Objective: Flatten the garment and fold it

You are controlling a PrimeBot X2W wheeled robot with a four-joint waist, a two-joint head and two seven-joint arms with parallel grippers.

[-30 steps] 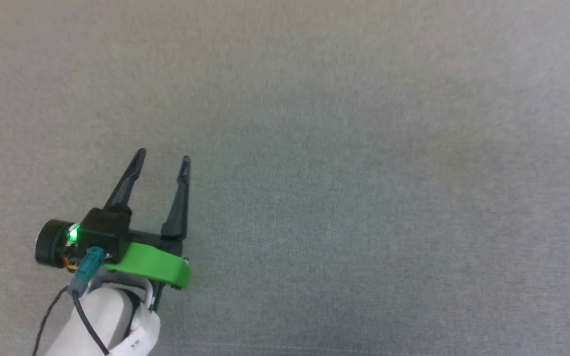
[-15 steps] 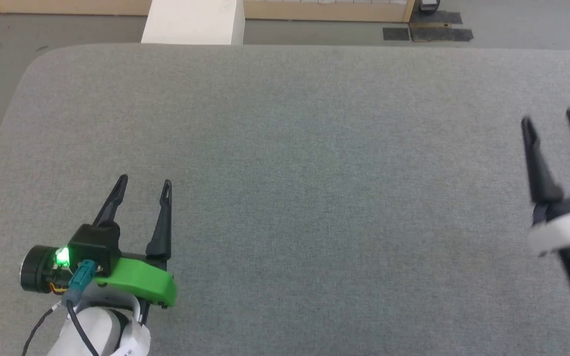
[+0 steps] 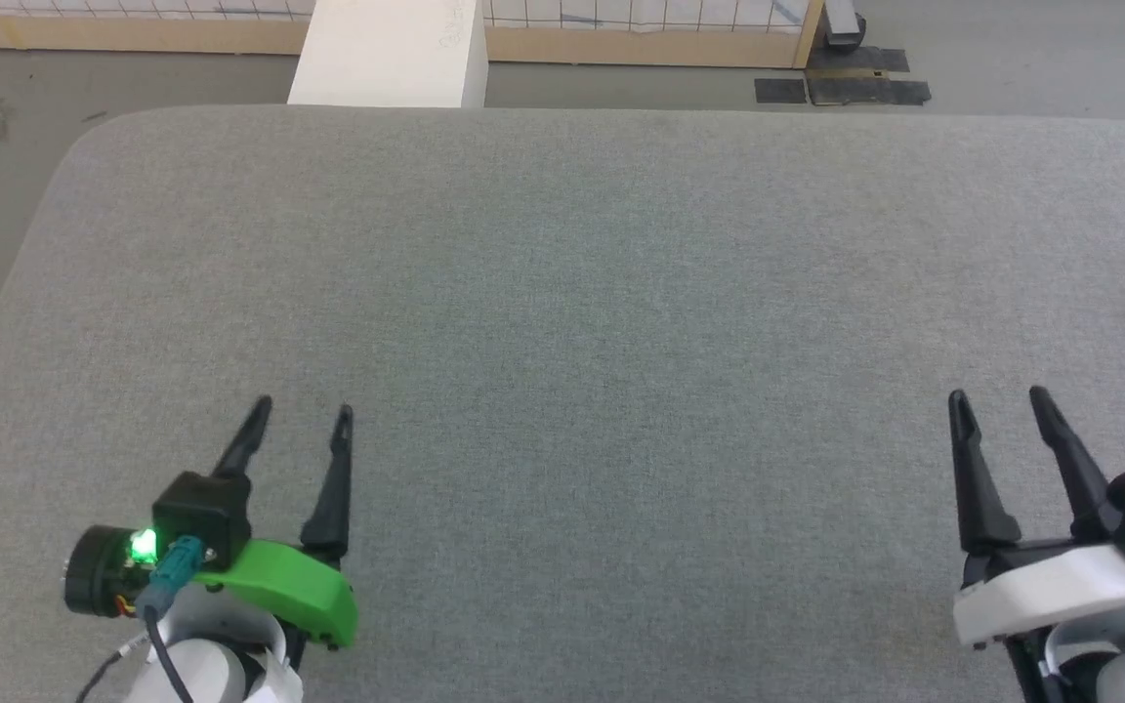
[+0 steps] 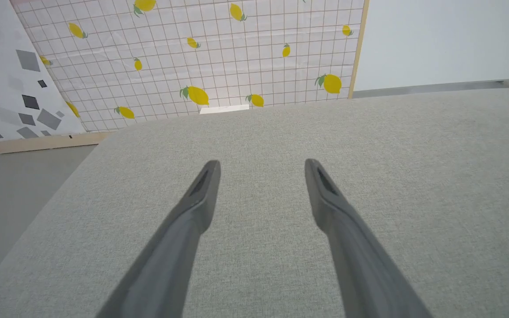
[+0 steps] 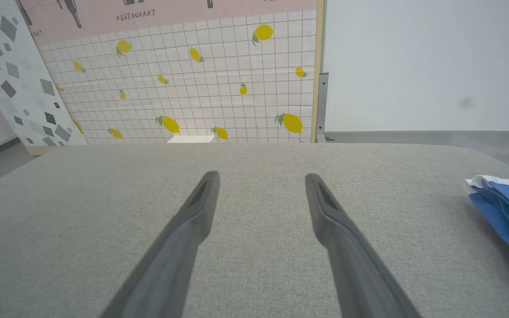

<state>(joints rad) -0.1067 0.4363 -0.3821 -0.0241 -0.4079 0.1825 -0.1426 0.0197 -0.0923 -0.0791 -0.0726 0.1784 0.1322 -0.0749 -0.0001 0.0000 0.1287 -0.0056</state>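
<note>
Frankly, you've finished: bright blue white-trimmed fabric shorts [image 5: 508, 207] lie folded at right, while dark-fingered left gripper [image 3: 302, 412] and right gripper [image 3: 999, 395] gape empty.

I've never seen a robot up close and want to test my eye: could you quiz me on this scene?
1. Multiple choice: in the right wrist view, the blue garment lies A) at the right edge of the grey padded table, B) at its middle, C) on the floor.
2. True or false: the left pincer and the right pincer both stand open and empty.
3. Fill in: the panel behind the table is printed with yellow ____.
Key: 1 A; 2 true; 3 lemons.
</note>
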